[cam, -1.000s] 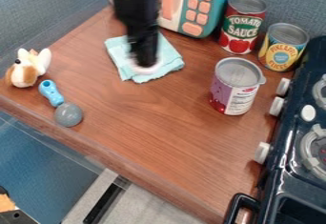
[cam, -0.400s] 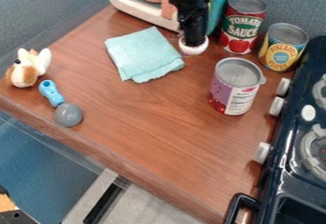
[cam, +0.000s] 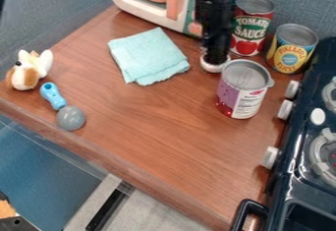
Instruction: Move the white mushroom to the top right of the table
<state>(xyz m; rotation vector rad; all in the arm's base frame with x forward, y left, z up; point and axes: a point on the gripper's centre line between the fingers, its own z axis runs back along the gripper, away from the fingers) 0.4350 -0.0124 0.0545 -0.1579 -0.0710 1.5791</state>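
Brown wood tabletop (cam: 151, 127), blue-grey walls (cam: 52, 9), blk stove (cam: 305, 176) — jaws (cam: 216, 61) tight on wht mushroom (cam: 212, 69)

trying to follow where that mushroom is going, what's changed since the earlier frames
The gripper and the white mushroom at its tip went from over the teal cloth to the right, then a little further right and down the view, now just left of the purple-labelled can. The cloth, the cans, the toy dog and the blue-handled tool stayed put.
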